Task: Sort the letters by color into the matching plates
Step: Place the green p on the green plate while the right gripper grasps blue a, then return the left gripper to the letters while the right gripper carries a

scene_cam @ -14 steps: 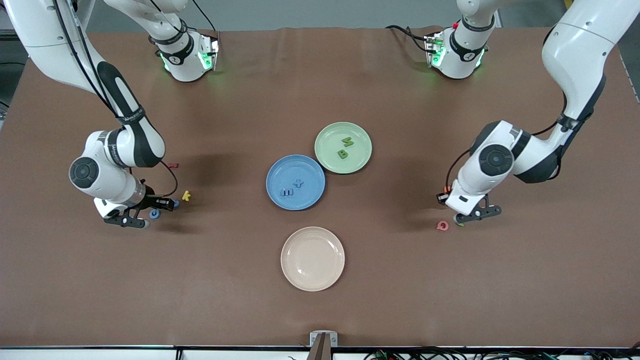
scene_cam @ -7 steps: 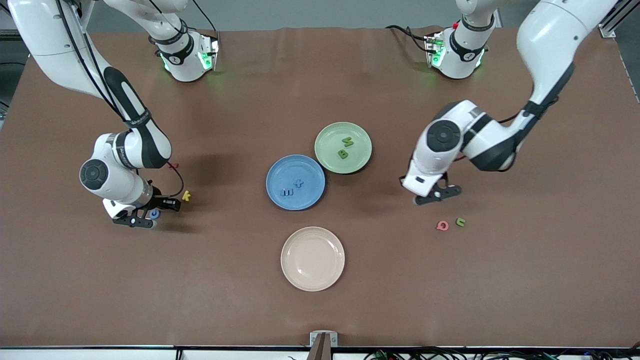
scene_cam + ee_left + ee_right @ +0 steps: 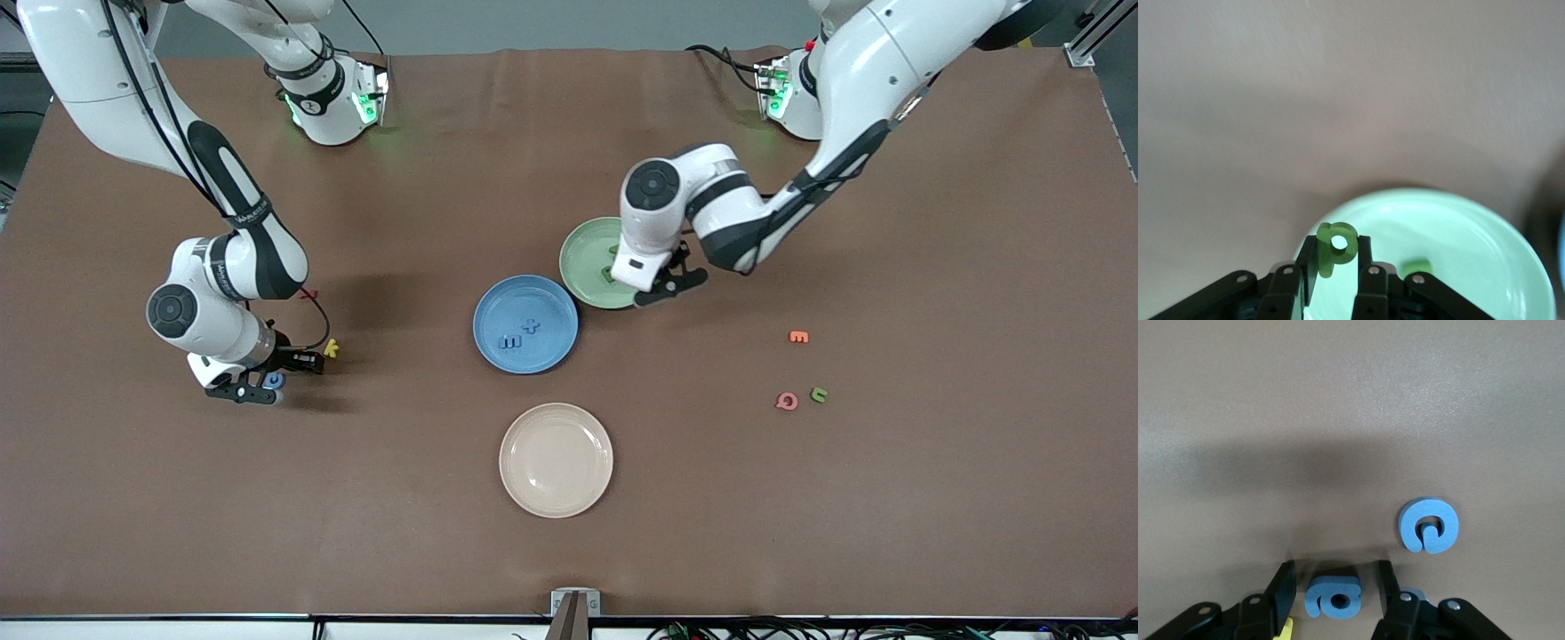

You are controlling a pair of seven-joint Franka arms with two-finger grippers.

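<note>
The brown table (image 3: 889,498) carries 3 plates, blue (image 3: 525,324), pale green (image 3: 587,258) and cream (image 3: 556,460), plus scattered foam letters (image 3: 799,337).

A pale green plate (image 3: 587,253) sits at the frame's centre, touching the blue plate (image 3: 524,324) just below it. Two blue letters (image 3: 520,334) lie flat in the blue plate; two green letters lie in the green plate. Another green letter (image 3: 1335,245) hangs upright, pinched above that plate. A green letter (image 3: 819,395) lies lower down. Two blue letters (image 3: 1428,525) lie on the table, apart.
</note>
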